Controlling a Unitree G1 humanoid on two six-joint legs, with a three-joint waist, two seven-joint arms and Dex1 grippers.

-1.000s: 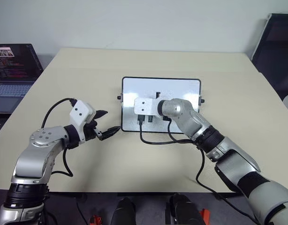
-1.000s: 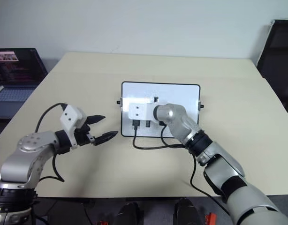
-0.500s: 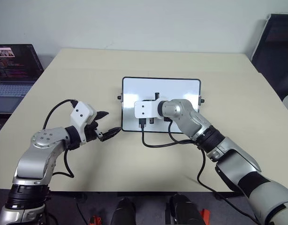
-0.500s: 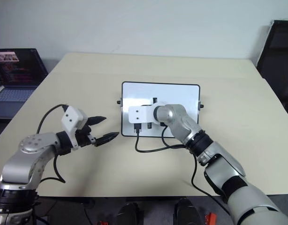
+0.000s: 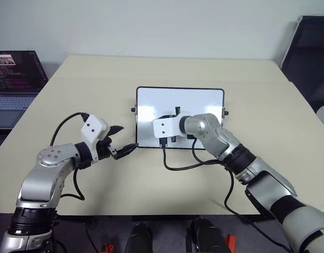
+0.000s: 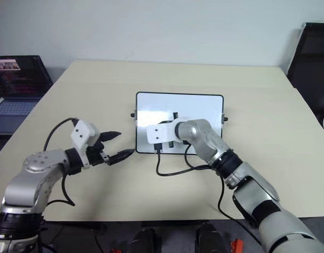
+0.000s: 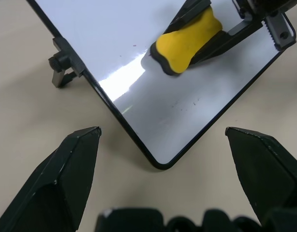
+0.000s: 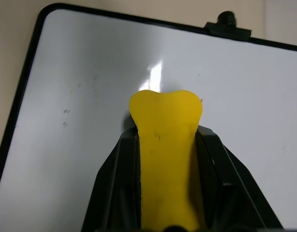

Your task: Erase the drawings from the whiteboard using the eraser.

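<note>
1. The whiteboard (image 5: 204,100) lies flat in the middle of the bench (image 5: 151,68), with its long side across the robot's front.
2. The right gripper (image 8: 169,145) is closed on the eraser (image 8: 166,140); the two black fingers press the yellow block from both sides, and its rounded end sticks out in front of them.
3. In the left wrist view the eraser (image 7: 187,41) has its dark underside down on the white surface, in the part of the board that is near the robot and toward its left side. I judge that it is touching the board, so wiping is the step in hand.
4. The left gripper (image 7: 163,145) is open, with its fingers spread wide and nothing between them. It hovers just beside the near left corner of the whiteboard, above the bench, and does not touch the frame.
5. About the drawings: I cannot find a clear loop, x or squiggle. The board around the eraser shows a few tiny dark specks and bright glare. In the head views a small dark shape shows just above the right gripper's white head, but it is a black part of the gripper, not ink.
6. My judgement is that most of the erasing is done; what is left is the faint specks and whatever the right arm hides.
7. A laptop (image 5: 17,79) stands open at the left, well apart from the work.
</note>
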